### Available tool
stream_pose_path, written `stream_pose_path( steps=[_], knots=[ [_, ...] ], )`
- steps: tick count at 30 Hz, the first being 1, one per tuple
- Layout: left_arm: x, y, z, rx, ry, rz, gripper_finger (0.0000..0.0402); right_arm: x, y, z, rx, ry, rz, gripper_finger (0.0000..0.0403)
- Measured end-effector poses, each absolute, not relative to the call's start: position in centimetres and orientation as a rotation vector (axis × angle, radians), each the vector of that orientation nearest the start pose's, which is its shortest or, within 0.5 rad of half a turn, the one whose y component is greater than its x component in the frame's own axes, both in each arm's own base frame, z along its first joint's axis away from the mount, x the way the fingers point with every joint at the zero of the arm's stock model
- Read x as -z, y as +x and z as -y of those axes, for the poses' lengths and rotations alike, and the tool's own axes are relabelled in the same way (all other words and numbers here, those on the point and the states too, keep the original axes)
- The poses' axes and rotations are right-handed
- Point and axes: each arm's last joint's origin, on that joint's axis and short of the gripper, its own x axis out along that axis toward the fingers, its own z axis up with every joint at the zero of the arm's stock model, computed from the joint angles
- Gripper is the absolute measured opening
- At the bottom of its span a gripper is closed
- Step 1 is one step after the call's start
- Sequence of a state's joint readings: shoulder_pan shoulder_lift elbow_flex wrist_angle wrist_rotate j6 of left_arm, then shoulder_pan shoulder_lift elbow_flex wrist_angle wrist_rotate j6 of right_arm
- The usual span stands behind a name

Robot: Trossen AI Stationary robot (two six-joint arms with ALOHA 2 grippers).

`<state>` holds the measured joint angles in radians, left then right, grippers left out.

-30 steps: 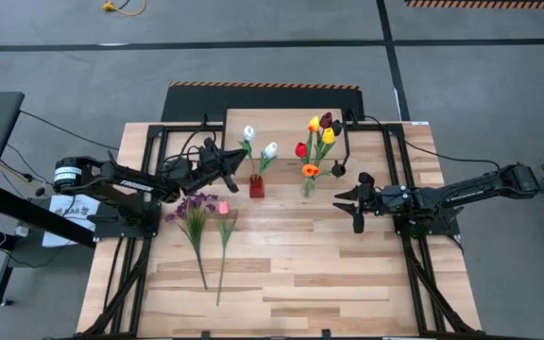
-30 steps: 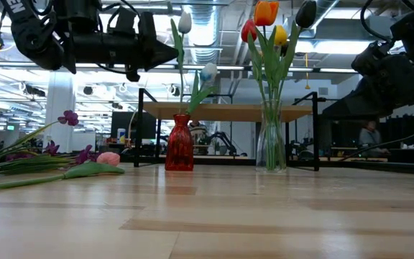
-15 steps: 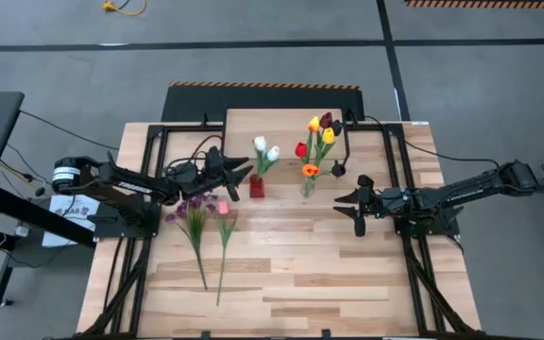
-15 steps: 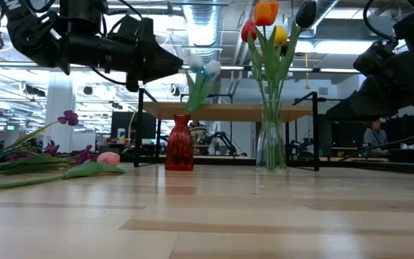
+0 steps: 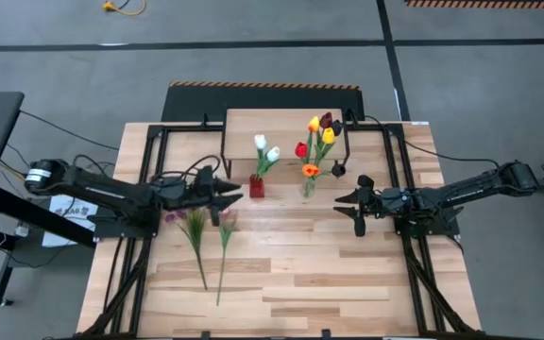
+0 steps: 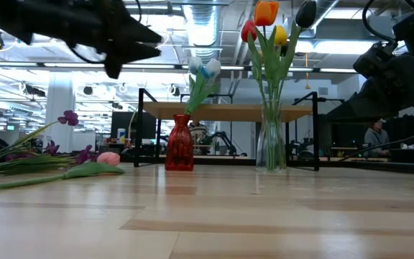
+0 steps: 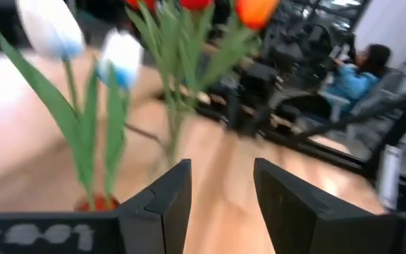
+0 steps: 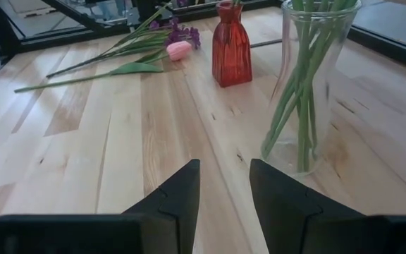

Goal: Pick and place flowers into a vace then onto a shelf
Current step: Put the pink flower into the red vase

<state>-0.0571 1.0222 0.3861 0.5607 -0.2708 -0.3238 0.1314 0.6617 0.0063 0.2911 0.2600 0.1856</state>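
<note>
Left hand (image 5: 238, 194) hovers above the table (image 5: 300, 274), just beside the red vase (image 5: 256, 186), fingers parted with nothing between them. Two white tulips (image 5: 266, 149) stand in that red vase, leaning slightly. Clear glass vase (image 5: 308, 187) holds red, orange, yellow and dark maroon tulips (image 5: 321, 132); both vases sit on the table in front of the shelf (image 5: 286, 127). Purple sprigs (image 5: 193, 215) and a pink tulip (image 5: 225, 219) lie flat on the table beneath the left hand, stems trailing toward the near edge. Right hand (image 5: 348, 204) waits near the glass vase, fingers apart, empty.
</note>
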Motion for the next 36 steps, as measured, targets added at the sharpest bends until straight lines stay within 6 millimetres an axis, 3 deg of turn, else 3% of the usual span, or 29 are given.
stream_pose_path(
  steps=[9,15,18,24,29,36],
  knots=[
    [-22.7,17.6,3.4,-0.098,-0.597,-0.209,0.0142,-13.0,13.2,-1.0,0.163,0.13,-0.343,0.0118],
    [-23.4,17.0,5.6,0.095,-0.778,-0.221,0.0142,-13.0,13.2,-1.0,0.165,0.144,-0.341,0.0118],
    [-23.8,16.9,6.4,0.108,-0.837,-0.29,0.0142,-13.0,13.2,-1.0,0.166,0.148,-0.341,0.0118],
    [-26.5,17.6,7.5,-0.008,-0.811,-0.448,0.0142,-13.0,13.2,-1.0,0.168,0.163,-0.34,0.0118],
    [-29.0,18.8,7.8,-0.247,-0.726,-0.665,0.0142,-13.0,13.2,-1.0,0.169,0.165,-0.339,0.0118],
    [-29.8,22.2,9.3,-0.463,-0.684,-0.928,0.0142,-13.0,13.2,-1.0,0.169,0.165,-0.339,0.0118]
  ],
)
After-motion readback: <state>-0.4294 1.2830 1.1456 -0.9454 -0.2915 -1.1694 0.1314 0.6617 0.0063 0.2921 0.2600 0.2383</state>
